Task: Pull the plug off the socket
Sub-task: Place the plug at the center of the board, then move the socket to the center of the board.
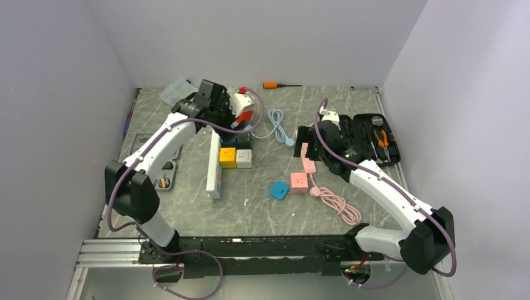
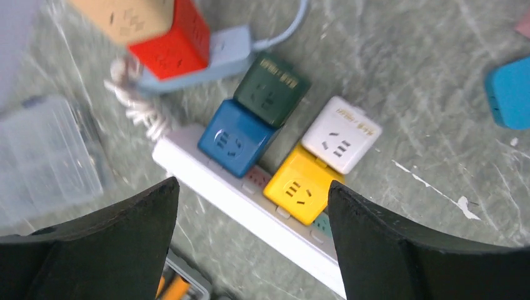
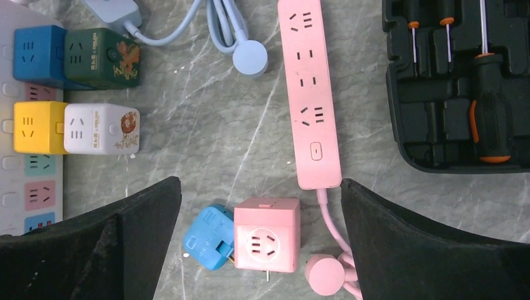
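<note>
- Left gripper [image 2: 253,190]: released, fingers spread wide, nothing between them. It hangs over the white strip [image 1: 214,174] and touches no cube.
- Right gripper [image 3: 259,184]: released, jaws wide and empty. It hangs above the pink cube [image 3: 265,234] and is clear of it.
- White strip: standing on its long edge, at 9 o'clock of table centre in the top view. Its long axis runs from 12 to 6.
- Blue cube [image 2: 234,139]: seated on the white strip near its 12 o'clock end.
- Green cube [image 2: 270,87]: off the strip, touching the blue cube's 3 o'clock side.
- Yellow cube [image 2: 300,184]: seated on the white strip, just at 6 o'clock of the blue cube.
- White cube [image 2: 340,134]: off the strip, touching the yellow cube's 3 o'clock side.
- Task's plug: I cannot tell which of the seated cubes it is.
- Red cube [image 2: 172,40]: on a light-blue adapter [image 2: 228,53], at 12 o'clock of the green cube. The blurred tan block above it cannot be identified.
- Pink strip [image 3: 309,94]: corded, at 3 o'clock of the white cube and well apart from it. The pink cube lies by its 6 o'clock end.
- Blue plug [image 3: 206,237]: loose, just beside the pink cube at its 9 o'clock.
- Tool case [image 3: 456,81]: open, at 3 o'clock of the pink strip, with screwdrivers inside.
</note>
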{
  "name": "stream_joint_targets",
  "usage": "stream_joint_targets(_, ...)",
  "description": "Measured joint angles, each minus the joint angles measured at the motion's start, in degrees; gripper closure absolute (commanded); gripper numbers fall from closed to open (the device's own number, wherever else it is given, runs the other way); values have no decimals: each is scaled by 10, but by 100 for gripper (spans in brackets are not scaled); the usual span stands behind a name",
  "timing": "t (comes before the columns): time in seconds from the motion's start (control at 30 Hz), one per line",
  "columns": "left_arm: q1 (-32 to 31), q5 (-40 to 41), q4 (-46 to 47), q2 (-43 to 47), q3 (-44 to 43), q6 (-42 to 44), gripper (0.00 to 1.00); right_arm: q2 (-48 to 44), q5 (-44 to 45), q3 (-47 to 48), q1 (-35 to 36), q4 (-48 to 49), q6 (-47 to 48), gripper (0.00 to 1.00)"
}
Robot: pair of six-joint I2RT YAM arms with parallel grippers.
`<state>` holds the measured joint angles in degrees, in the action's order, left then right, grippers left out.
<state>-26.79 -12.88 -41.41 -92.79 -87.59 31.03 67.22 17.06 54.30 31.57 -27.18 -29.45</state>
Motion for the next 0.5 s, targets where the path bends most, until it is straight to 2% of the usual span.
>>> stream_joint_targets(0.2,58,30,13,-53,5,-80,11,0,-5,4,-1,0,1,0)
stream_joint_targets(0.5,106,85,48,-163,-39,-128,13,-15,-10,4,-5,1,1,0)
